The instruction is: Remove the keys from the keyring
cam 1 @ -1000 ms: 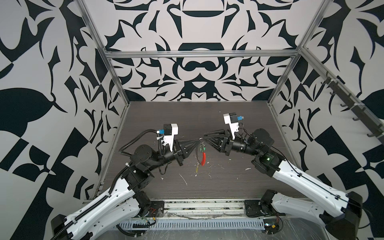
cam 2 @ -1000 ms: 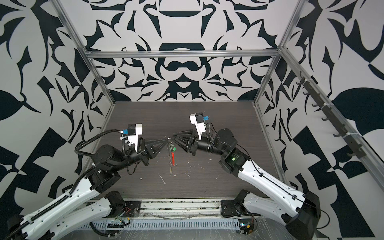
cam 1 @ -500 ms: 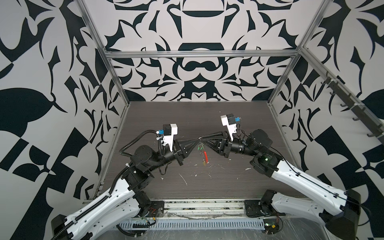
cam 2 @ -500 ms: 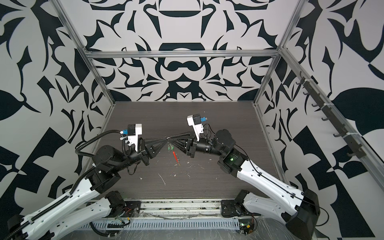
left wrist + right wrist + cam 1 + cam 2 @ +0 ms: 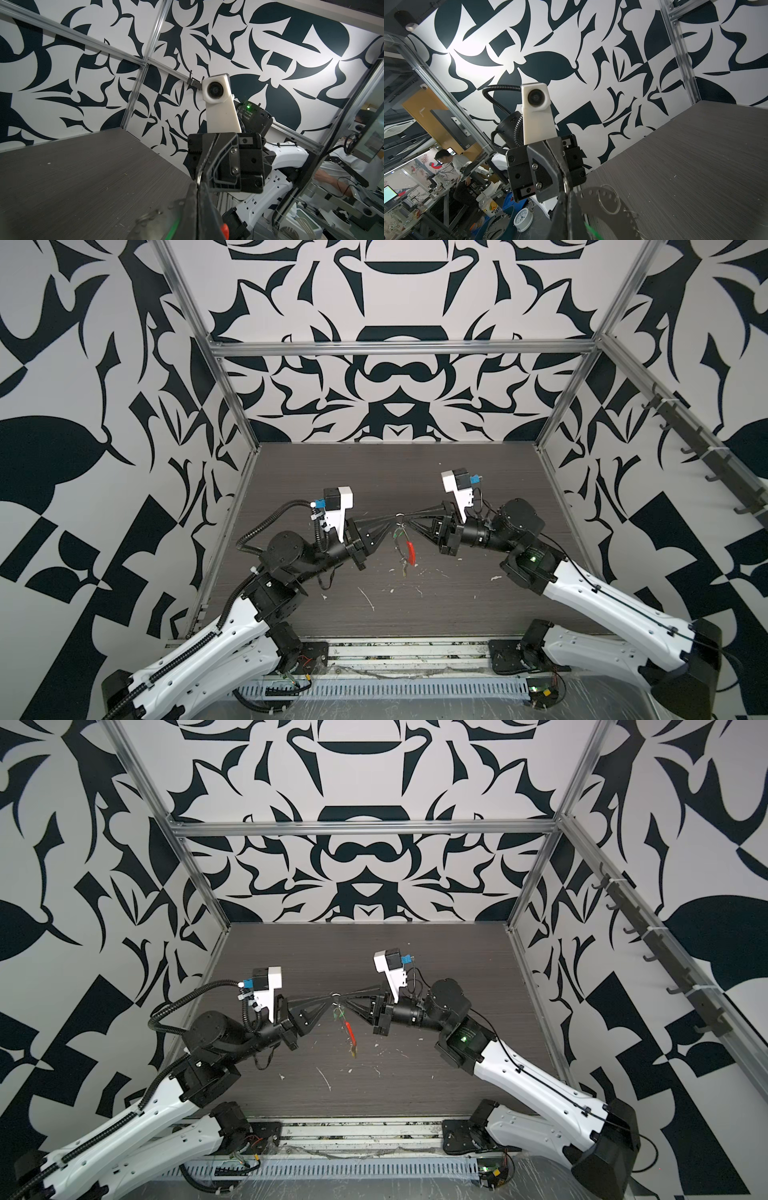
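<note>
A: Your left pincer [image 5: 392,519] is pressed together on the top of the keyring [image 5: 410,551], raised over the middle of the surface [image 5: 478,614]. The thin grey hoop hangs down from its tip.

B: Your right pincer [image 5: 409,519] comes in from the opposite side, tip to tip with the left one, and it is pressed together too. Whether it has the wire, a key or nothing between its fingers, I cannot tell.

A: Check your right wrist view. A silver key [image 5: 593,195] with a row of small holes lies just beside your right fingertips [image 5: 566,209], and a small split ring [image 5: 609,199] passes through it. I cannot tell which tag that key carries.

B: In both top views, both keys hang with the hoop. Your green-tagged key [image 5: 398,534] sits high, just under the two tips. The red sleeve [image 5: 350,1031] runs down the hoop's arc on your right arm's side.

A: Your yellow-tagged key [image 5: 404,570] dangles lowest, well above the surface. White flecks [image 5: 370,600] lie scattered on the surface nearby, towards the arm bases.
</note>
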